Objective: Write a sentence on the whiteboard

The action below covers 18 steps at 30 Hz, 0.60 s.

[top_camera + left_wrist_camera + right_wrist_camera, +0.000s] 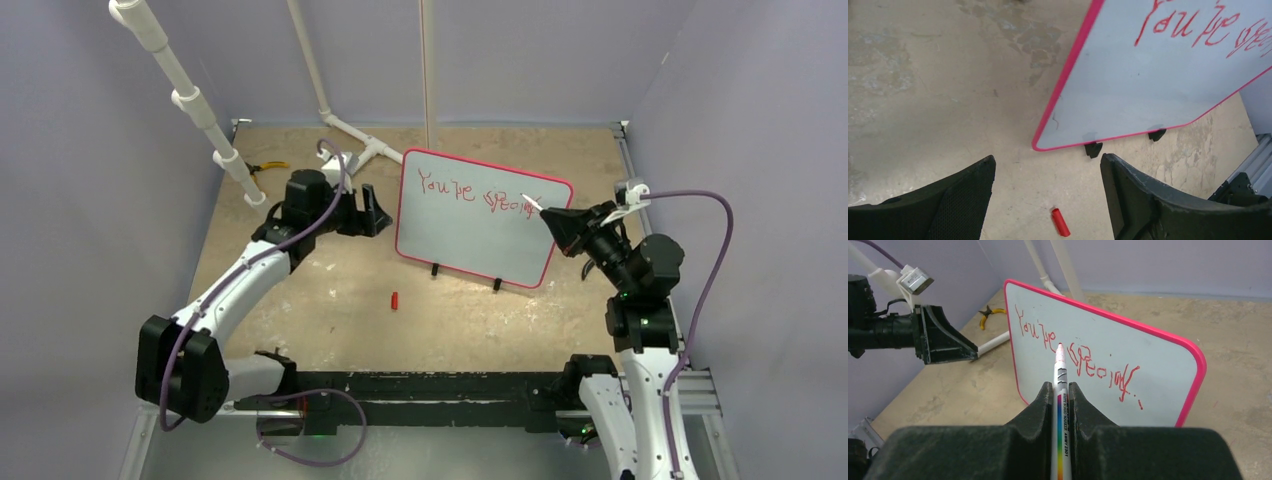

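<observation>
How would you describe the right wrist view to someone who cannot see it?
The right end effector grips a white marker pen, its tip near red handwriting on a pink-framed white rectangular whiteboard. The left arm's black end effector hovers beside the board.

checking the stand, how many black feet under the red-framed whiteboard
2. One small black foot near the lower left corner of the red-framed white whiteboard, the other black foot further right. More may hide behind.
</observation>
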Motion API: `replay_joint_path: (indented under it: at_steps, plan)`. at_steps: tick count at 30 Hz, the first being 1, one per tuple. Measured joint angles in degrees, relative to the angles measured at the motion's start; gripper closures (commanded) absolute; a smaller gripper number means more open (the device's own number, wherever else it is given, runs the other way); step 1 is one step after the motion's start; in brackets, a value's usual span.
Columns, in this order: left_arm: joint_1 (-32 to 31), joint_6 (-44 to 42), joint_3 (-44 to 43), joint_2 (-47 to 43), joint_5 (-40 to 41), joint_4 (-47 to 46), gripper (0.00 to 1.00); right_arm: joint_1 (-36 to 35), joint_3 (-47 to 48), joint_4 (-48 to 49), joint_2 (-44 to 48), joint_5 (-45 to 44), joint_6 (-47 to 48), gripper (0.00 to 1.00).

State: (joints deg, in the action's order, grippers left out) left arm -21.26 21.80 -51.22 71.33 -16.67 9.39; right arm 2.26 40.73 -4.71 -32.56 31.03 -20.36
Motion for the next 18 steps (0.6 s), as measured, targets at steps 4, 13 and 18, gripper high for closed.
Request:
replay_joint_path:
  at_steps: [4, 13, 18]
  plan:
    - [5.27, -2.64, -1.55, 1.57, -6.36, 0.02, 0.26, -0.02, -0.72, 2.29, -1.73, 0.46, -0.37, 1.00]
    - [7.69, -6.21, -8.09, 5.53, -17.18, -4.85, 0.26, -11.98, -2.10, 6.08, -7.87, -5.31, -1.75, 1.00]
    - [7.80, -10.10, -12.24, 7.78, -19.56, -4.59, 0.26, -23.04, -3.30, 10.38, -9.11, -11.76, -3.76, 1.00]
